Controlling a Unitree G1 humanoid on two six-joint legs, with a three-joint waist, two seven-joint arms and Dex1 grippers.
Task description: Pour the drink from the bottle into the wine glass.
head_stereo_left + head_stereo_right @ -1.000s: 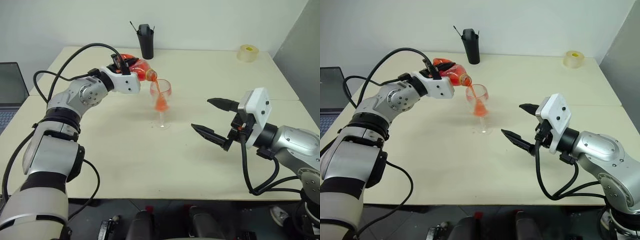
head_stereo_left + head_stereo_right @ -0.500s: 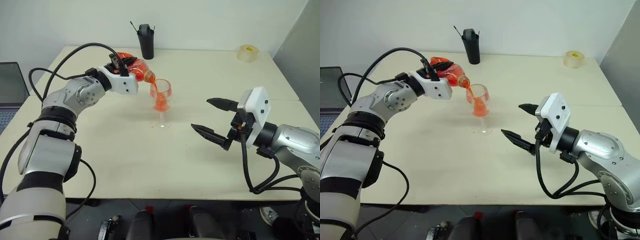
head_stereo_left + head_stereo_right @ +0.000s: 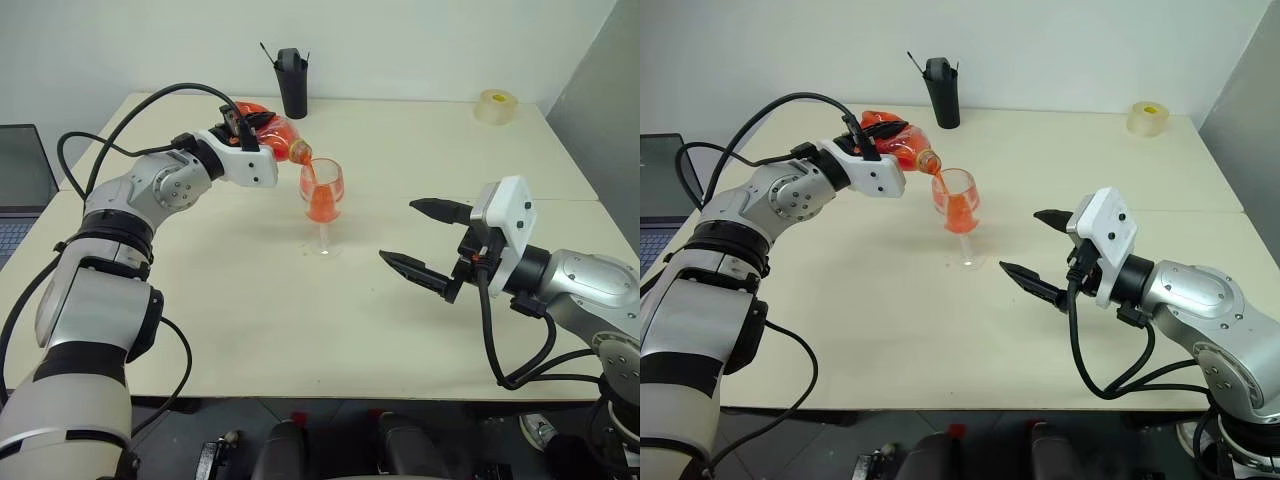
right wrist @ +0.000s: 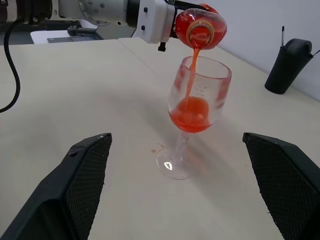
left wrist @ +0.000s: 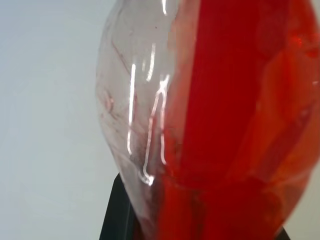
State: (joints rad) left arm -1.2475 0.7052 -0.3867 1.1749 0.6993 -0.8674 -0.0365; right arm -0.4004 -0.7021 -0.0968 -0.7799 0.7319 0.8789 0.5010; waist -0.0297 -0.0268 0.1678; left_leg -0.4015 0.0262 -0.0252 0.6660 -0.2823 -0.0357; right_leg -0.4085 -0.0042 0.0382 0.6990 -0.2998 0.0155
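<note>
You see the bottle point(image 3: 277, 133) held tilted, almost lying on its side, with its open mouth just above the left rim of the wine glass point(image 3: 323, 205). The drink point(image 4: 190, 111) is bright red and fills much of the bottle; a thin red stream falls from the mouth into the bowl of the glass. In the bowl the drink collects at the bottom, about one third of the bowl, and small red drops sit on the inner wall above it. The glass stands upright on its foot on the table point(image 3: 250, 300), near the middle and a little toward the far side. A few small red spots lie on the table close to the foot.

The left gripper point(image 3: 240, 128) has its fingers pressed onto the body of the bottle, pinching it from behind. In the left wrist view you see the bottle very near, part clear and part red.

The right gripper point(image 3: 423, 238) hangs over the table to the right of the glass, well apart from it, with its two fingers spread wide and nothing between them.

At the far edge a tall black cup point(image 3: 291, 80) stands with two thin sticks in it. A roll of tape point(image 3: 496, 105) lies at the far right.
</note>
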